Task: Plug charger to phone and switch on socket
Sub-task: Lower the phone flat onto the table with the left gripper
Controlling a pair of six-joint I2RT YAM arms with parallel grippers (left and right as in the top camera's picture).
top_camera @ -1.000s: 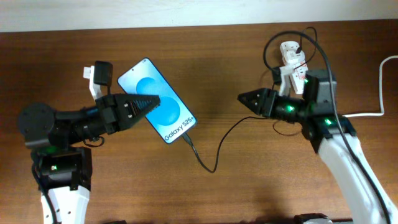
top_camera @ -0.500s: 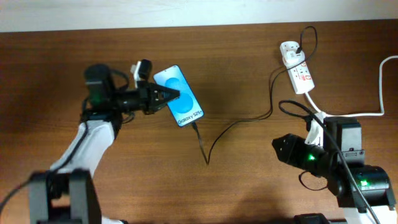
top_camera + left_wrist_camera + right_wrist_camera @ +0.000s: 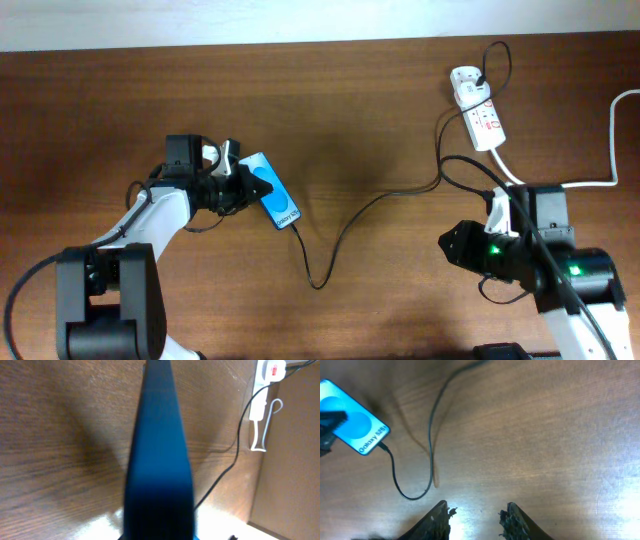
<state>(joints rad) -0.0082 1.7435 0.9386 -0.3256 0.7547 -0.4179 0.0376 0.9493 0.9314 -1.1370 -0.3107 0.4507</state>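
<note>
The left arm (image 3: 155,215) rises from its base at the lower left of the overhead view and turns rightward at the wrist, so that the left gripper (image 3: 243,188) points to the right, its fingers clamped tight on the left long side of the phone (image 3: 275,205), which its wrist camera sees edge-on. The right arm (image 3: 575,270) sits folded over its base at the lower right, green lights lit, the right gripper (image 3: 450,244) pointing left; its two fingers (image 3: 439,520) stand apart, holding nothing
</note>
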